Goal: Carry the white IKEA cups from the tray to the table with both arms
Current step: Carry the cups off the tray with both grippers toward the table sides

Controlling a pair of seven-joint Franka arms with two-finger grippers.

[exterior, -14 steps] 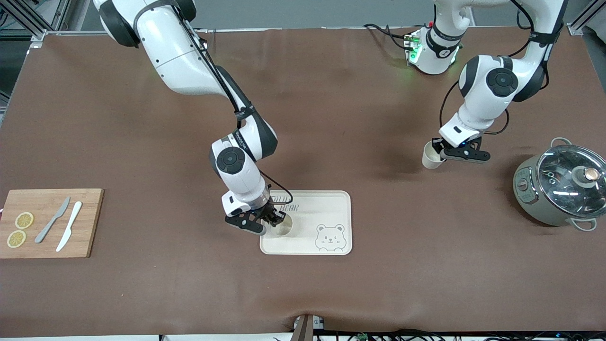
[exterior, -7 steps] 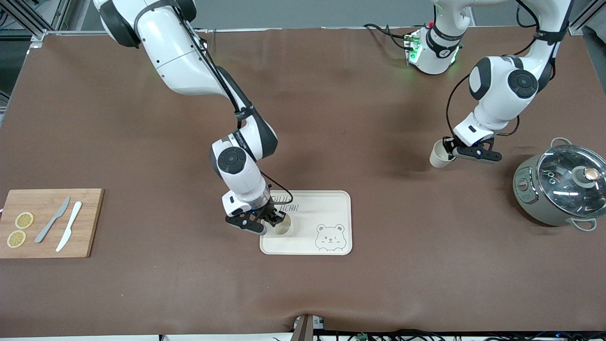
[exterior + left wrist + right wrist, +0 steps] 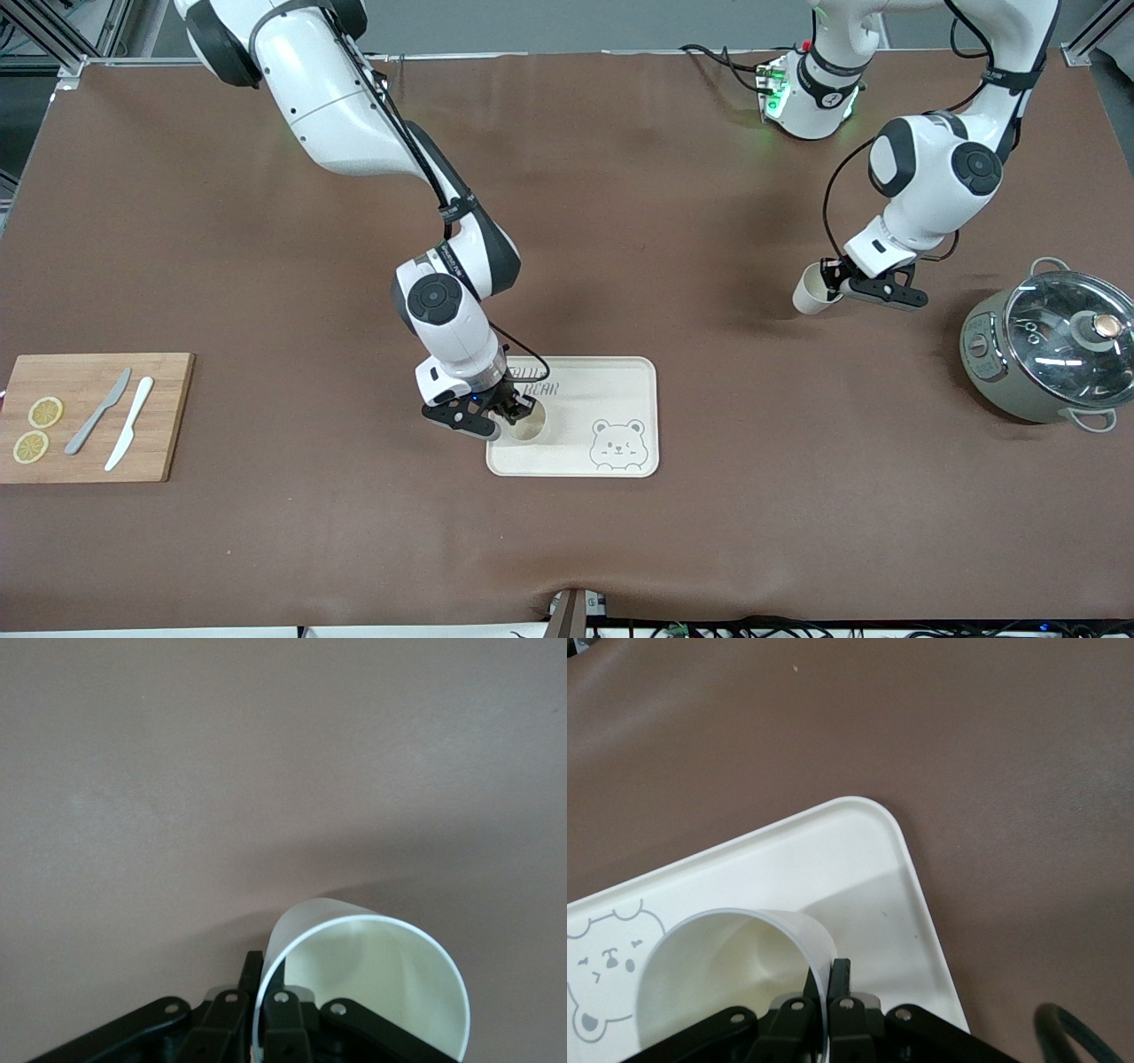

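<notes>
My right gripper (image 3: pixel 512 413) is shut on the rim of a white cup (image 3: pixel 529 424) that sits on the cream bear tray (image 3: pixel 620 390), at the tray's end toward the right arm. In the right wrist view the fingers (image 3: pixel 841 979) pinch the cup wall (image 3: pixel 726 966) over the tray (image 3: pixel 859 868). My left gripper (image 3: pixel 837 283) is shut on the rim of the second white cup (image 3: pixel 808 294), held tilted above the bare brown table, apart from the tray and toward the left arm's end. The left wrist view shows that cup (image 3: pixel 372 979) over bare table.
A grey-green pot with a glass lid (image 3: pixel 1050 347) stands at the left arm's end. A wooden board (image 3: pixel 89 416) with two knives and lemon slices lies at the right arm's end. Green lights (image 3: pixel 780 89) sit on the left arm's base.
My left arm swung with its cup, first toward the pot, then back a little toward the table's middle. My right gripper stays at the cup on the tray.
</notes>
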